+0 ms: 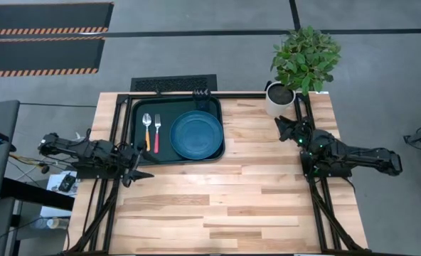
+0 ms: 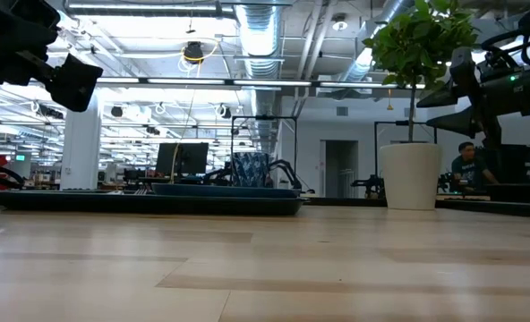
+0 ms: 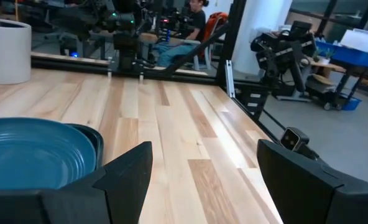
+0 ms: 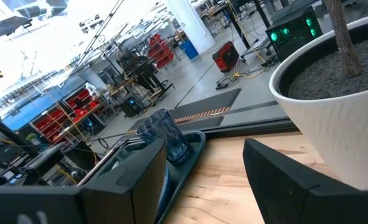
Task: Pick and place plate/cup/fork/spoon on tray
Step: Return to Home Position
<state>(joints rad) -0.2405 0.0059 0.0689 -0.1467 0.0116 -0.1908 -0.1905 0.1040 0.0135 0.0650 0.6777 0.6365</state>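
Note:
The dark green tray (image 1: 141, 107) lies at the table's far left. On it rest the teal-blue plate (image 1: 196, 134), the spoon (image 1: 147, 128) with its orange handle, the fork (image 1: 157, 131) with its red handle, and the dark cup (image 4: 165, 137) at the tray's far right corner, behind the plate (image 2: 250, 168). My left gripper (image 1: 141, 163) is open and empty, just off the tray's near left corner; its wrist view shows the plate (image 3: 35, 152). My right gripper (image 1: 281, 128) is open and empty, near the white plant pot (image 1: 279, 98).
The white pot with the green plant (image 1: 304, 57) stands at the table's far right, close to my right gripper; it also shows in the right wrist view (image 4: 339, 93). The bare wooden tabletop (image 1: 225, 199) stretches across the middle and near side. A person sits in the room behind (image 2: 466, 165).

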